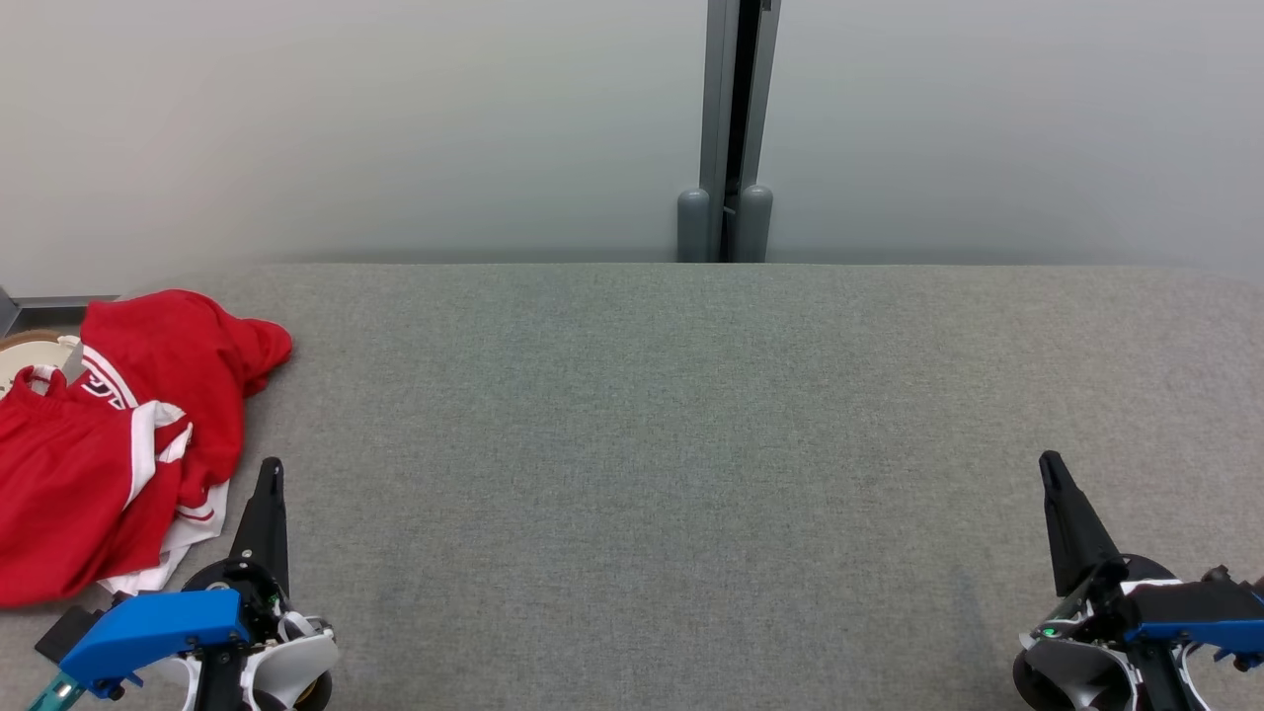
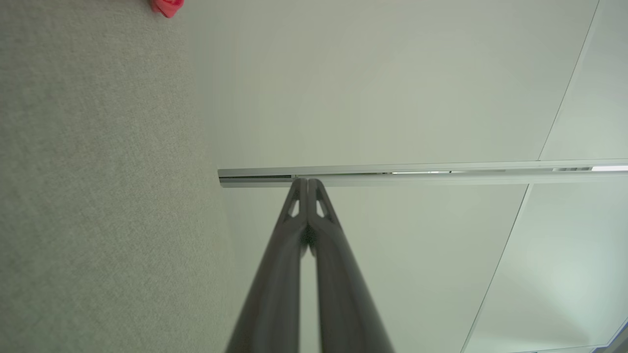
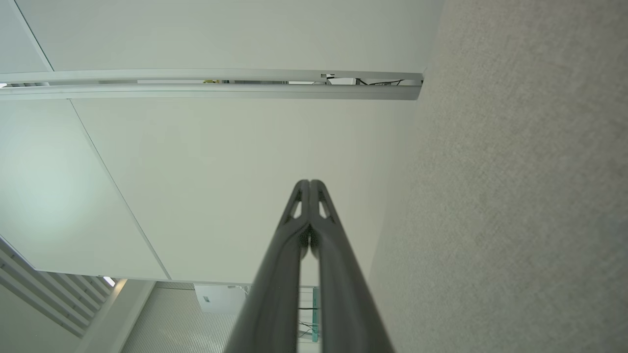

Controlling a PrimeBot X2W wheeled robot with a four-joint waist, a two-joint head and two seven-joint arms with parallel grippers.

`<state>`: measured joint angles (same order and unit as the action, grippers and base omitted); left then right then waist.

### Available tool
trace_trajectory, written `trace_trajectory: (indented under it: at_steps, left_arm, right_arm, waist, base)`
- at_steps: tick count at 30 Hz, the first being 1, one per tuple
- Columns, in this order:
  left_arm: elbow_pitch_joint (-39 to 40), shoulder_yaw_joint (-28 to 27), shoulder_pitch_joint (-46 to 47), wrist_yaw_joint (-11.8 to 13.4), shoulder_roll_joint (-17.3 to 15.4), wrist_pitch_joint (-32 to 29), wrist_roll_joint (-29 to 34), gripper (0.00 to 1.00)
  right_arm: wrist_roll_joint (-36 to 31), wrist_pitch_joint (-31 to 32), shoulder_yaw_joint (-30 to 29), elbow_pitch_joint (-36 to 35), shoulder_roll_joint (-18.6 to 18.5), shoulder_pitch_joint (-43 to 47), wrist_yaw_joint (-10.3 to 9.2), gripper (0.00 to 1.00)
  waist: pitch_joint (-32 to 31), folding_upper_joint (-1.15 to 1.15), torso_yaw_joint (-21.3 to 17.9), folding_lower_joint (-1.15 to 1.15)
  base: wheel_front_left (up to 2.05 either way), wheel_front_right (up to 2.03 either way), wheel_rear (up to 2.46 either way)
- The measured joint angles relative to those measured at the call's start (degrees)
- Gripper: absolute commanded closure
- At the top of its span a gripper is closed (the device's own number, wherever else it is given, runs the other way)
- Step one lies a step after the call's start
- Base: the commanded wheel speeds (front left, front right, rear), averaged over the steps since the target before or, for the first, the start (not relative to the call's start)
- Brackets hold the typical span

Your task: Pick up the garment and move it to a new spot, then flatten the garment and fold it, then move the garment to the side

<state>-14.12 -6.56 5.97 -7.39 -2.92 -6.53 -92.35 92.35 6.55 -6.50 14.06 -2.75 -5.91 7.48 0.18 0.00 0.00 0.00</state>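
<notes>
Red-and-white garment (image 1: 118, 434) lies crumpled at the left edge of the grey tabletop (image 1: 642, 444) beside the left gripper (image 1: 270, 468), its jaws, like those of the right gripper (image 1: 1049, 462), clenched empty; a one-layer pinch could drag it overboard.

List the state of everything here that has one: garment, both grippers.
red garment: crumpled in a heap at the table's left edge, unfolded, not held
left gripper: shut, empty, just right of the garment
right gripper: shut, empty, over bare cloth at the right
table: grey cloth top, middle free
</notes>
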Motion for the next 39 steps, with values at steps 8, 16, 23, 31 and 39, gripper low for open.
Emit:
trace_trajectory:
  at_steps: [8, 16, 23, 31, 39]
  left_arm:
    - [-2.12, 0.07, -2.2, 0.02, 0.26, 0.08, 0.02, 0.0]
    - [-2.89, 1.9, -4.36, 0.03, 0.74, 1.67, 0.27, 0.0]
    - [-1.46, 3.46, -4.44, 0.03, 0.7, 4.17, 3.87, 0.0]
    - [0.21, 3.88, -4.51, 0.03, 0.68, 5.76, 10.88, 0.0]
    - [2.05, 5.86, -4.36, 0.45, 0.66, 7.67, 21.7, 0.0]
  right_arm:
    - [-0.01, -0.05, 0.25, 2.05, 0.35, 1.75, -0.09, 0.0]
    - [-0.55, -1.67, 1.38, 3.21, 0.56, 2.99, -0.11, 0.0]
    - [-3.63, -4.13, 2.13, 2.81, 0.56, 3.26, -0.11, 0.0]
    - [-10.47, -5.84, 1.8, 1.34, 0.54, 3.27, -0.11, 0.0]
    - [-23.29, -7.59, 2.38, -1.27, 0.52, 3.59, -0.11, 0.0]
  waist:
    - [0.0, 0.0, 0.0, 0.0]
    - [0.02, 0.0, -0.01, 0.0]
    - [0.06, 0.0, -0.03, 0.0]
    - [0.1, 0.0, -0.05, 0.0]
    - [0.26, 0.0, -0.03, 0.01]
  base:
    - [0.0, 0.0, 0.0]
    - [0.0, 0.0, 0.0]
    - [0.0, 0.0, 0.0]
    - [0.0, 0.0, 0.0]
    - [0.0, 0.0, 0.0]
